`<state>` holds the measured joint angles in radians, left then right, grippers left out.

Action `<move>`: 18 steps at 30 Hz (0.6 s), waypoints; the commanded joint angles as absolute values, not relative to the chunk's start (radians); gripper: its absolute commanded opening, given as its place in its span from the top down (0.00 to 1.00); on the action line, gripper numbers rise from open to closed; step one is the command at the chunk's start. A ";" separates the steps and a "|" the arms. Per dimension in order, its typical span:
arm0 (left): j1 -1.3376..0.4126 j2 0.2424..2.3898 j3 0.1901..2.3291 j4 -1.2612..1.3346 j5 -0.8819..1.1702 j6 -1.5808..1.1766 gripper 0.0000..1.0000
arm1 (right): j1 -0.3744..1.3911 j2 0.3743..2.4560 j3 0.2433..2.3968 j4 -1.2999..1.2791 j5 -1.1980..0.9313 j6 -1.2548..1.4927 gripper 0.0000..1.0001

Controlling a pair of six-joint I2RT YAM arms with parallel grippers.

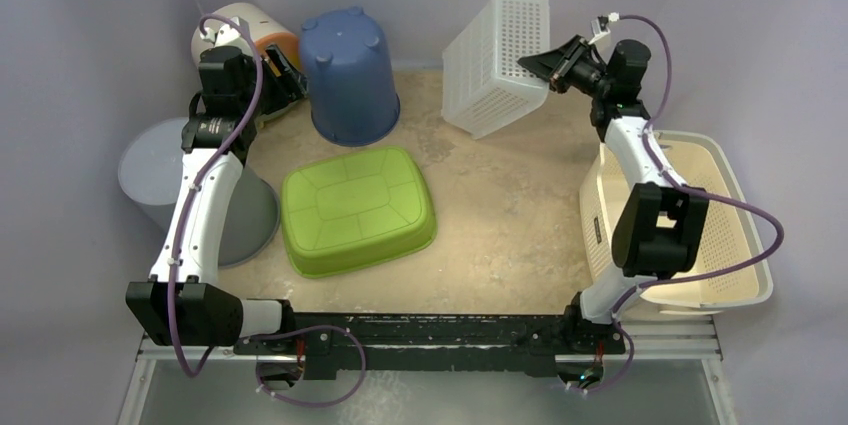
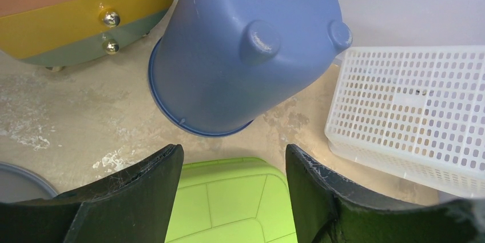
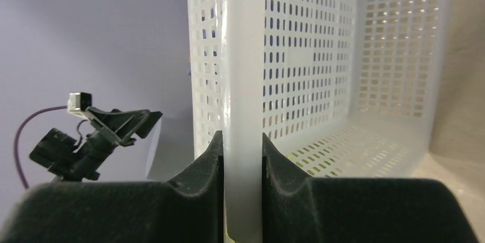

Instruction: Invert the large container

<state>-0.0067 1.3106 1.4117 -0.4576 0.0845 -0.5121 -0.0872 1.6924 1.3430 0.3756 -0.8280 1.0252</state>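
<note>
White perforated plastic, the large container [image 1: 497, 65] sits tilted at the far side of the table [image 1: 500, 215], and I see my right gripper [image 3: 243, 152] pinching its rim. My left gripper [image 2: 233, 157] hangs with jaws spread beside the overturned blue bucket [image 2: 246, 48].

The white perforated plastic rectangular basket [image 1: 495, 65] was found at far centre-right, steeply tilted on its side, open mouth turned rightward, not yet fully inverted.

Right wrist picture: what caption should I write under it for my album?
The right gripper pinches the rim of the white perforated basket, whose open inside faces the camera.
</note>
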 commanded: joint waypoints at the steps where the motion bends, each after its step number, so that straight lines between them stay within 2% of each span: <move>1: 0.002 1.300 1.434 -0.409 0.089 -0.506 0.35 | -0.129 1.754 1.352 -0.084 -0.733 0.675 0.79; 3: 0.001 1.305 1.434 -0.406 0.090 -0.508 0.35 | -0.141 1.764 1.368 -0.161 -0.694 0.616 0.76; 9: 0.002 1.317 1.430 -0.395 0.096 -0.512 0.35 | -0.184 1.769 1.354 -0.250 -0.569 0.524 0.57; 18: 0.002 1.318 1.431 -0.401 0.094 -0.509 0.35 | -0.193 1.849 1.414 -0.314 -0.464 0.418 0.53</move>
<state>-0.0067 1.3239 1.4117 -0.4484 0.0856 -0.5125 -0.2100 1.7844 1.4143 -0.1139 -0.6918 0.6579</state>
